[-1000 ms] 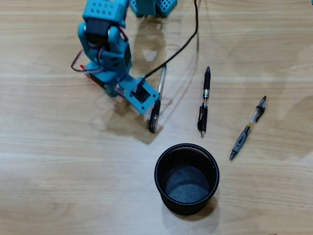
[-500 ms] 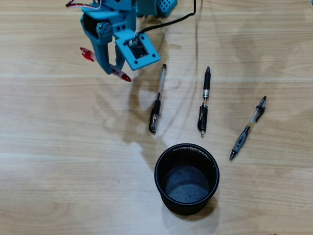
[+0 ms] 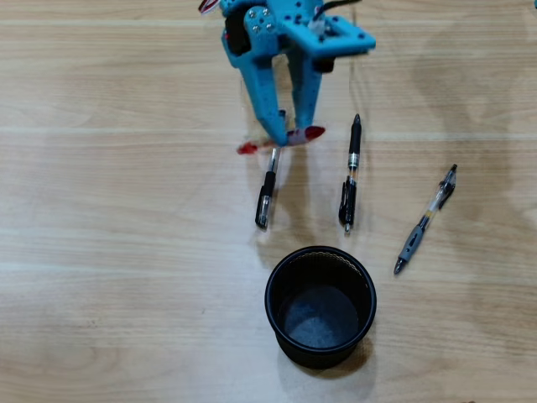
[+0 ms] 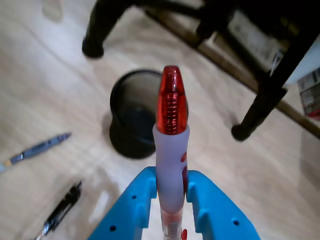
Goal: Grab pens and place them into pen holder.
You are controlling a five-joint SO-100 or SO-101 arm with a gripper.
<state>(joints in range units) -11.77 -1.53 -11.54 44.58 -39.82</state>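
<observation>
- Four pens are visible in all; three lie on the light wood-grain table [image 3: 101,252], and the fourth is held above it.
- Room: the wrist view shows black furniture legs [image 4: 257,107] standing on the same pale wooden surface beyond the pen holder [image 4: 131,117].
- Pen holder [image 3: 320,306]: a round black mesh cup, upright, open mouth facing up, with a dark floor visible inside.
- Gripper [image 3: 291,137]: blue plastic, two fingers closed around the red and clear pen [image 3: 281,142]. It hangs on the far side of the pen holder in the overhead view, over the upper end of one black pen.
- Red and clear pen [image 4: 170,145]: translucent red tip section, ribbed, above a frosted pale sleeve. In the wrist view its long axis runs up the frame, the red end towards the pen holder. In the overhead view it lies crosswise, both red ends protruding from the fingers.
- Black pen [image 3: 267,191]: clear barrel, dark grip; long axis nearly towards the pen holder, just above its left rim.
- Second black pen [image 3: 350,174]: near-parallel to the first, above the pen holder's right rim.
- Grey-grip pen [image 3: 425,221]: clear barrel; lies diagonally, to the right of the pen holder, its grey end nearer to it.
</observation>
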